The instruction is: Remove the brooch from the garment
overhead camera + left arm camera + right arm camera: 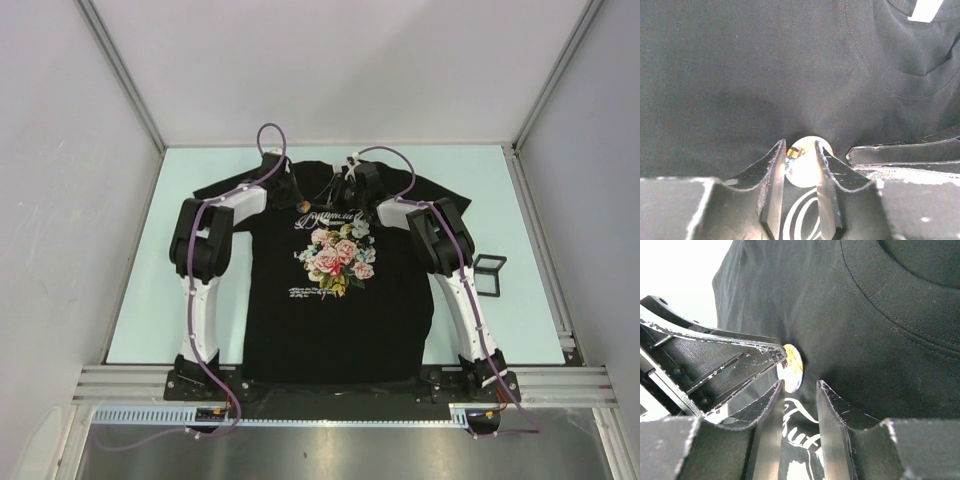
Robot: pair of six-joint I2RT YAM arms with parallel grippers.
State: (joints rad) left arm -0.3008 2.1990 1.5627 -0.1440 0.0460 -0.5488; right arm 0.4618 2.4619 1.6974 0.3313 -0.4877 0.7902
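Observation:
The garment [335, 300] is a black T-shirt with a rose print, lying flat on the pale table [140, 290]. The brooch [805, 161] is a round white badge with a small orange mark, pinned below the collar [875, 75]. My left gripper [800, 145] has its fingertips parted over the brooch. In the right wrist view the brooch [792, 367] stands tilted up off the fabric, with a left finger [740, 365] against it. My right gripper [801, 385] is open just below the brooch, over the white lettering [800, 440]. Both grippers meet at the chest [325, 190].
A small black frame-like stand [490, 272] sits on the table to the right of the shirt. Grey enclosure walls and metal rails border the table on three sides. The white neck label [926, 10] shows inside the collar.

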